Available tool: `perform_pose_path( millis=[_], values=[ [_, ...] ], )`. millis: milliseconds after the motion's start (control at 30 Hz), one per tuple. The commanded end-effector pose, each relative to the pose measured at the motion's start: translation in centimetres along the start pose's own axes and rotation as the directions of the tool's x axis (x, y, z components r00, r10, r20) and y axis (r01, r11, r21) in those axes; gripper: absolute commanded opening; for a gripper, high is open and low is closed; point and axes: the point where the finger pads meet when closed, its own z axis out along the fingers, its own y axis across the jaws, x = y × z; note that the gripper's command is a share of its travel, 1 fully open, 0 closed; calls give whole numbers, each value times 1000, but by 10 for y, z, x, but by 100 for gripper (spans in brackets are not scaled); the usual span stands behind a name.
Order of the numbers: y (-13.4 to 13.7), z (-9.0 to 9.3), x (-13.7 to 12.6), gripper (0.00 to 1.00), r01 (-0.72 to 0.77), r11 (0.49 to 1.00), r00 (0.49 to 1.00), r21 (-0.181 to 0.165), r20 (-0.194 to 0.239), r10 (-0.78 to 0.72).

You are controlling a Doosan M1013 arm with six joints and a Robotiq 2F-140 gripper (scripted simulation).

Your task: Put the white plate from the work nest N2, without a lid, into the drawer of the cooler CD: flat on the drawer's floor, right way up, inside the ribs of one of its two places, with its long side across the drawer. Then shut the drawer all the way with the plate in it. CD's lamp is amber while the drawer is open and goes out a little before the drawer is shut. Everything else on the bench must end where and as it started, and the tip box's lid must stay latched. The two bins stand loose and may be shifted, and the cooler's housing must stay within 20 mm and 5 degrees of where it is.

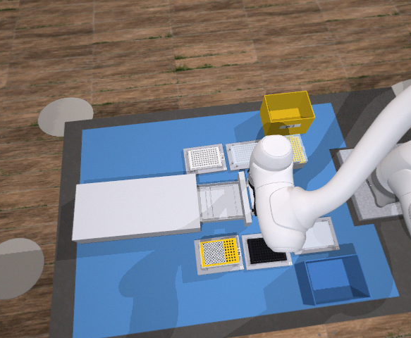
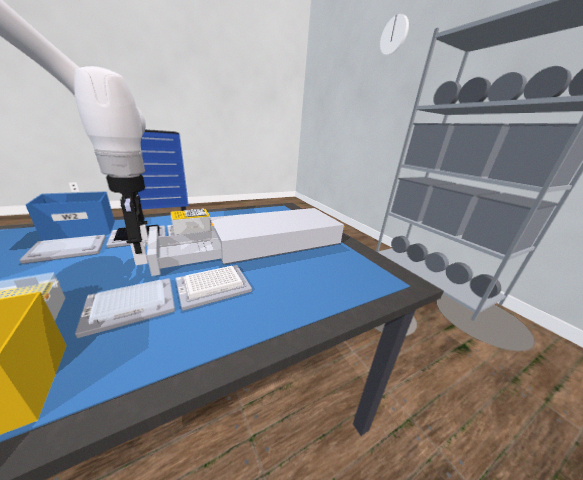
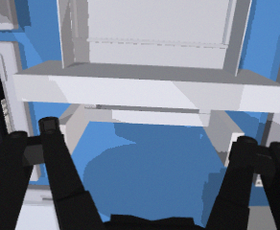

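The cooler CD [image 1: 136, 207] is a long white box, and its drawer [image 1: 220, 201] stands pulled out toward my arm, with an empty ribbed floor. My gripper [image 3: 147, 110] sits low at the drawer's front panel [image 3: 150, 88] and is shut on the drawer handle [image 3: 154, 116], one black finger at each end of it. In the exterior view the gripper [image 2: 137, 242] hangs straight down against the drawer front. The white plate [image 1: 204, 158] with open wells lies flat in its nest beside the drawer; it also shows in the exterior view [image 2: 212, 281]. My wrist hides the gripper in the top view.
Next to the white plate stand a lidded clear plate [image 1: 242, 153] and a yellow tip box [image 1: 297, 148]. A yellow bin [image 1: 287, 113] stands behind them. Across the drawer lie a yellow-framed plate [image 1: 220, 251], a black plate [image 1: 265, 251], a pale nest [image 1: 318, 234] and a blue bin [image 1: 335, 278].
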Motion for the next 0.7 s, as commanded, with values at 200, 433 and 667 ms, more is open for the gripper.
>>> perform_pose_path(
  millis=[200, 433, 667],
  values=[
    [0, 0, -7, 0, 0, 1000, 1000, 0, 0, 0],
    [0, 0, -7, 0, 0, 1000, 1000, 0, 0, 0],
    [0, 0, -7, 0, 0, 1000, 1000, 0, 0, 0]
  ],
)
